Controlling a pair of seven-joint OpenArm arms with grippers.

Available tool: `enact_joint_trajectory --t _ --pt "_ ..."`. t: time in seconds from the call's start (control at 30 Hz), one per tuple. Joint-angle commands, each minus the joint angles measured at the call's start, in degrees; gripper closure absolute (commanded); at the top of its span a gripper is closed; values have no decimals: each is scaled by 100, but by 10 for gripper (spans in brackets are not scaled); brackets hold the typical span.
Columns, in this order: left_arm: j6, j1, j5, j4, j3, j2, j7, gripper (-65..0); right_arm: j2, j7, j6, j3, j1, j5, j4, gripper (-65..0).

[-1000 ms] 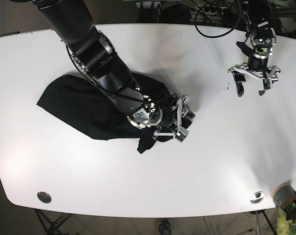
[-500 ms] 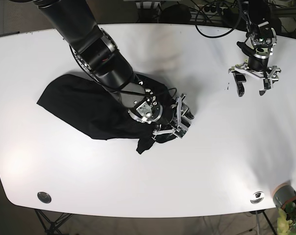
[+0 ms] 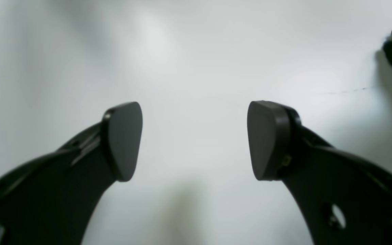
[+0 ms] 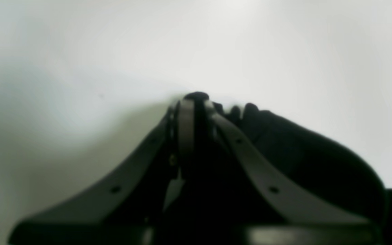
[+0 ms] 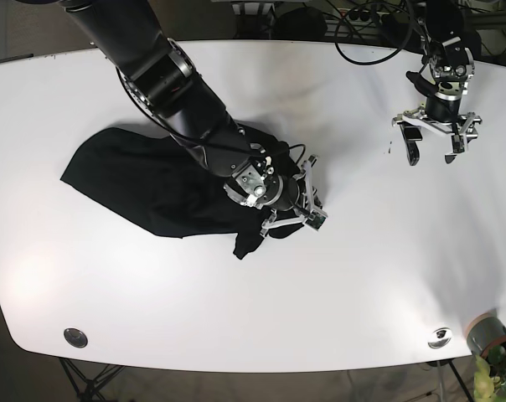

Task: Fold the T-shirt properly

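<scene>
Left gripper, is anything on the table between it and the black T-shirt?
Nothing visible: bare white table lies between the open left gripper and the T-shirt. The right gripper is shut on the shirt's right edge.

Black T-shirt, white table

Right tool, mid-scene, fingers pressed together on black fabric, arm reaching in from the far left. Left tool, far right, fingers spread apart, pointing downward.
</scene>
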Motion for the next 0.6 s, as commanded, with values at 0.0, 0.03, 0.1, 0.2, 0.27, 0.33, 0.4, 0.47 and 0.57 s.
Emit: enact_joint_trajectory --t 0.0,0.03,0.1,0.2,0.27,0.33,0.4,0.47,0.57 --pt "-10 -32 -63 91 -12 -56 -145 -446 -23 -301 23 12 90 -4 620 -24" --pt "-10 -41 -63 91 -12 -56 -145 -446 48 -591 23 12 46 -4 1007 -24" --pt "-10 -41 -63 100 -12 -47 -145 -446 109 -978 14 12 10 -4 1578 -24" --pt "-10 -41 -63 109 -21 -56 -145 -446 197 -1532 14 47 46 -4 2413 -24" --pt "-10 -50 -63 109 -21 -65 -145 -446 223 -1795 14 188 90 -4 2827 -24" --pt "-10 -50 -63 109 -21 -65 -145 -446 223 -1989 40 451 248 -4 3161 -24" --pt "-10 -50 -63 118 -21 -65 -145 -446 223 -2130 58 654 406 -4 3389 -24" --pt "-10 -50 -63 118 -21 -65 -145 -446 223 -2305 67 847 617 5 3583 -24" --pt "-10 -50 -63 126 -21 -65 -145 -446 223 -2569 84 1111 1030 49 3750 -24"
